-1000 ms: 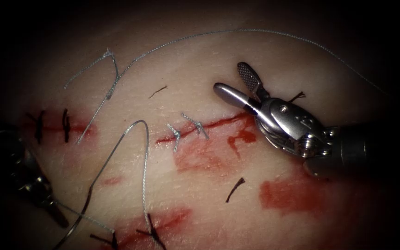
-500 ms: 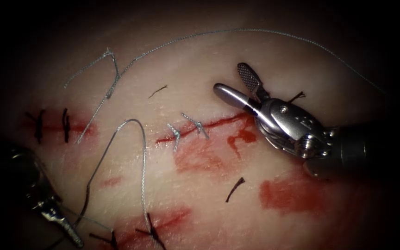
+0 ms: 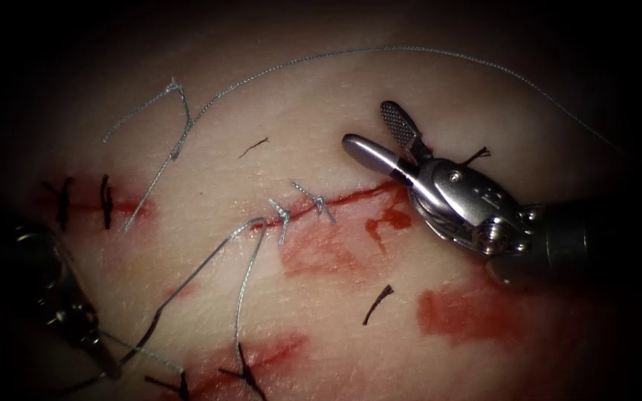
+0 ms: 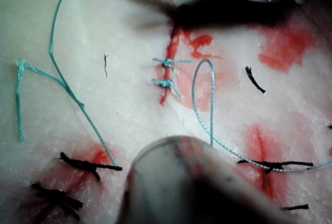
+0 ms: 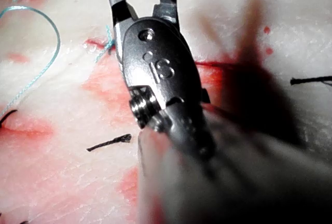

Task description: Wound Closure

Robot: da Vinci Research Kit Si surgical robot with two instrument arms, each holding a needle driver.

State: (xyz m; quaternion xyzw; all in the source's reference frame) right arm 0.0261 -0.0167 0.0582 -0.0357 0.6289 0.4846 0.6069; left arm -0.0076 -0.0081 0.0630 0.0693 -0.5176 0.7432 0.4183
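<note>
The right tool (image 3: 380, 130) is hovering open-jawed and empty just right of the two stitches (image 3: 299, 208) on the cut (image 3: 351, 197), while the thread loop (image 3: 250, 230) is lying nearer the left tool (image 3: 105, 360) (its grip I cannot tell)

Glossy metal end effector (image 3: 380, 132)

Light is pooling on the tissue (image 3: 313, 289), dimming left, right and far; the right tool (image 3: 369, 125) is glinting, casting a shadow
</note>
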